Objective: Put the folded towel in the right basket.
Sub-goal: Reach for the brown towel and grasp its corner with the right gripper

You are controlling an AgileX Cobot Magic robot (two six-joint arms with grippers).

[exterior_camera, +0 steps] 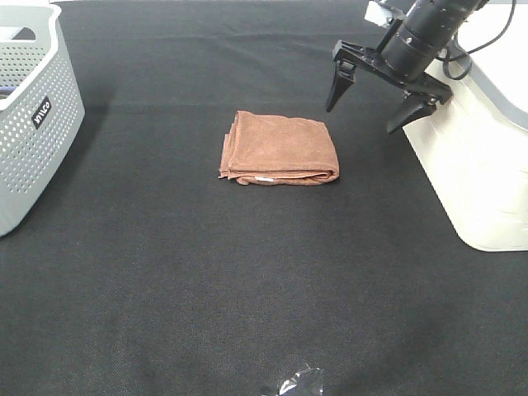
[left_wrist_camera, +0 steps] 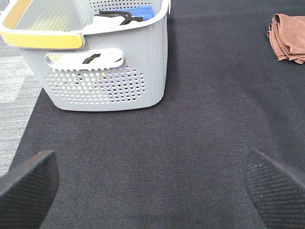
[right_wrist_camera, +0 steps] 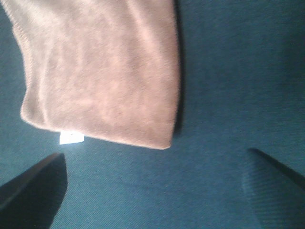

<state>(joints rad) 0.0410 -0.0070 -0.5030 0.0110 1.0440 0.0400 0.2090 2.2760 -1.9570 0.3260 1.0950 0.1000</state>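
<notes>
Centrally on the worktop lies the folded towel, long axis parallel to the near edge; just beyond, toward the far right corner by the right basket, the right fingers hover spread and empty, nearer than the spread left fingers.

Black woven tabletop; grey ribbed floor past its edge; soft even light.

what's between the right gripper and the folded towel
Only bare black table cover. The exterior high view shows the open right gripper apart from the folded towel with no object between; the right wrist view agrees.
</notes>
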